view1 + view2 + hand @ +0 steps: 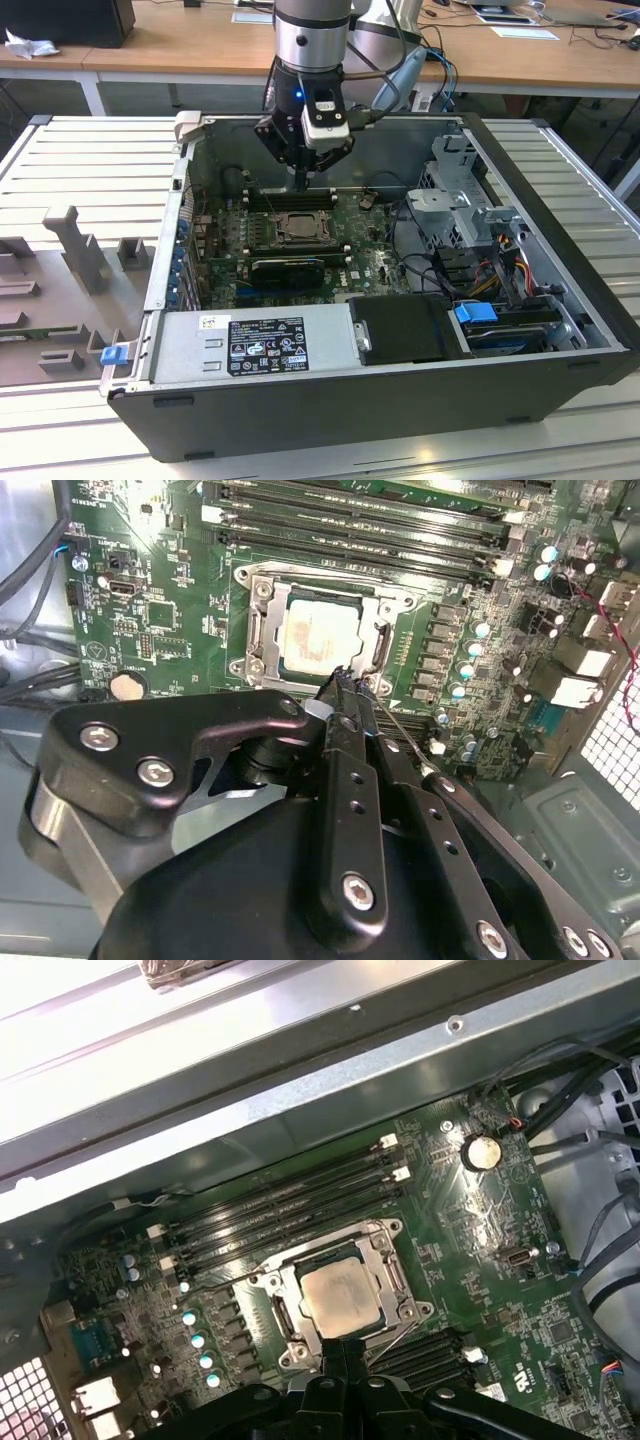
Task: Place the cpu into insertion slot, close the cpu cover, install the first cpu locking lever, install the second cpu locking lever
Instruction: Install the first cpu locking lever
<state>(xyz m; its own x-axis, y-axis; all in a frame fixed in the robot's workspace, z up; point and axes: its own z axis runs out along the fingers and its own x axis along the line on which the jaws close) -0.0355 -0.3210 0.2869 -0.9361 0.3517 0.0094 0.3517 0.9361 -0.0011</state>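
The cpu lies flat in the insertion slot, its pale face showing through the window of the lowered cpu cover. The tool, fingers pressed together, points at the cover's near edge. Long black memory slots run beside the socket on the green motherboard, below the grey case wall

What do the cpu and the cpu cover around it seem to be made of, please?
The cpu: likely a metal lid, pale beige-silver, with a dull, even sheen. The cpu cover: probably thin stamped sheet metal, silver-grey and bare, with bright glints along its edges.
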